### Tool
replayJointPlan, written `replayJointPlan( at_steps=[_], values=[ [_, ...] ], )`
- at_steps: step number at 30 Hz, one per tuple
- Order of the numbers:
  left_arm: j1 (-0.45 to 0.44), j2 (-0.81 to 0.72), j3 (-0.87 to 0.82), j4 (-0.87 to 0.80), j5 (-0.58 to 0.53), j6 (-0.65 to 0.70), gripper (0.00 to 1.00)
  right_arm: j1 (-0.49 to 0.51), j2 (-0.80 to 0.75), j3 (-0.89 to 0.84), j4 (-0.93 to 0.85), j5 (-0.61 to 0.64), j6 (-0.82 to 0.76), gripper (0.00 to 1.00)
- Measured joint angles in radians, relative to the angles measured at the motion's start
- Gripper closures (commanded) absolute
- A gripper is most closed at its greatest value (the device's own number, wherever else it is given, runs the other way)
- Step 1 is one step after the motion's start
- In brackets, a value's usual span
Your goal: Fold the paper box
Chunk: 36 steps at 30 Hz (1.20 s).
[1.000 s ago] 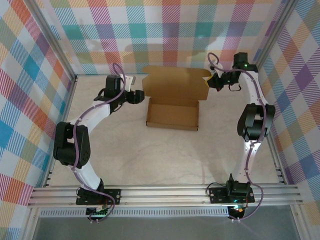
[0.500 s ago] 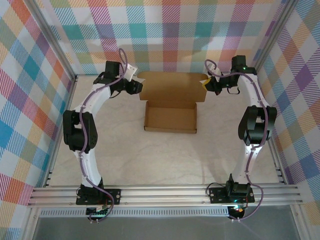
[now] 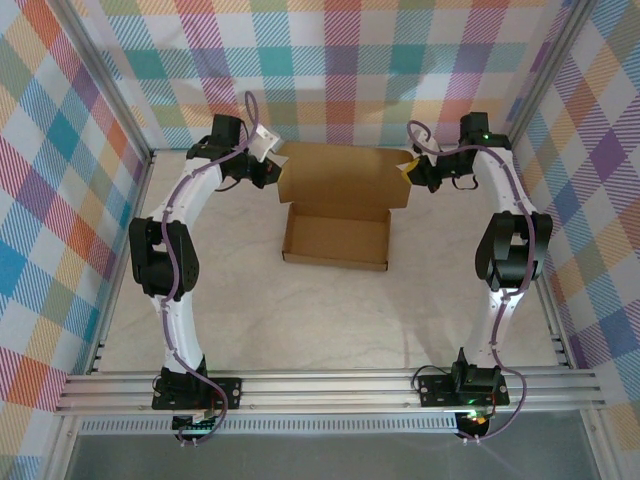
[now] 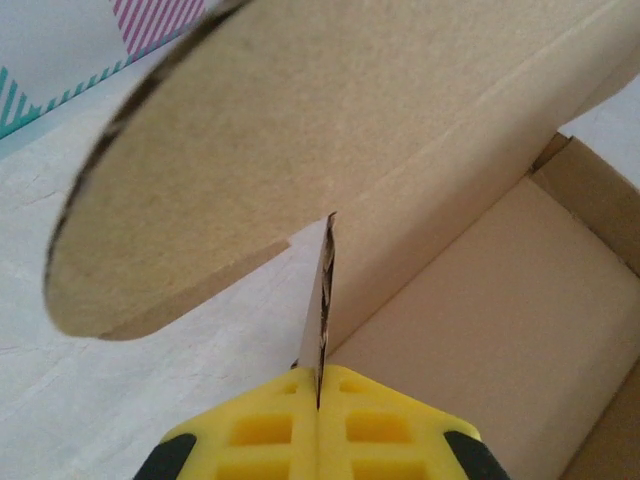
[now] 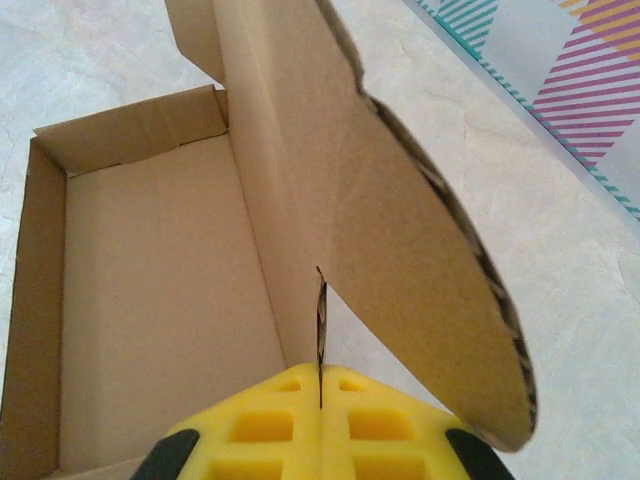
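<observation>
Together, left jaws and right jaws pinch the paper box (image 3: 338, 235) at its lid's ends.

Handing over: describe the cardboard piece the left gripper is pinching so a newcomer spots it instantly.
The brown paper box sits on the table, lid raised at its far side. At the lid's left end, the left gripper is shut on a thin tab, edge-on between its yellow fingers. Unlike the large rounded flap beside it, which hangs free, this tab is clamped.
</observation>
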Motion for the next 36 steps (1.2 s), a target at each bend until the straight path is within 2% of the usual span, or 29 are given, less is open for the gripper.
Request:
replayJointPlan(
  at_steps=[2, 5, 7, 10, 13, 21, 24, 28, 36],
  values=[
    [0.000, 0.000, 0.003, -0.003, 0.000, 0.001, 1.00, 0.003, 0.000, 0.000, 0.000, 0.008, 0.001, 0.98],
    [-0.001, 0.000, 0.003, -0.005, 0.000, 0.003, 1.00, 0.009, -0.004, 0.000, 0.003, 0.032, 0.010, 0.85],
    [-0.002, 0.000, 0.003, -0.005, 0.000, 0.007, 1.00, 0.016, -0.014, -0.005, 0.013, 0.060, 0.016, 0.84],
    [-0.005, 0.000, 0.004, -0.005, -0.002, 0.016, 1.00, 0.023, -0.027, -0.005, 0.015, 0.089, 0.023, 0.87],
    [-0.005, 0.000, 0.003, -0.005, -0.001, 0.025, 1.00, 0.024, -0.029, 0.005, 0.006, 0.107, 0.022, 1.00],
    [-0.010, -0.006, -0.031, 0.051, -0.006, -0.001, 1.00, 0.033, -0.033, 0.017, 0.007, 0.141, 0.050, 1.00],
    [-0.018, -0.037, -0.093, 0.124, -0.031, -0.043, 1.00, 0.045, -0.081, -0.083, 0.116, 0.179, 0.147, 1.00],
    [-0.055, -0.100, -0.198, 0.236, -0.129, -0.125, 1.00, 0.070, -0.159, -0.218, 0.283, 0.259, 0.341, 1.00],
    [-0.146, -0.151, -0.360, 0.515, -0.360, -0.338, 1.00, 0.152, -0.298, -0.477, 0.629, 0.531, 0.678, 1.00]
  ],
)
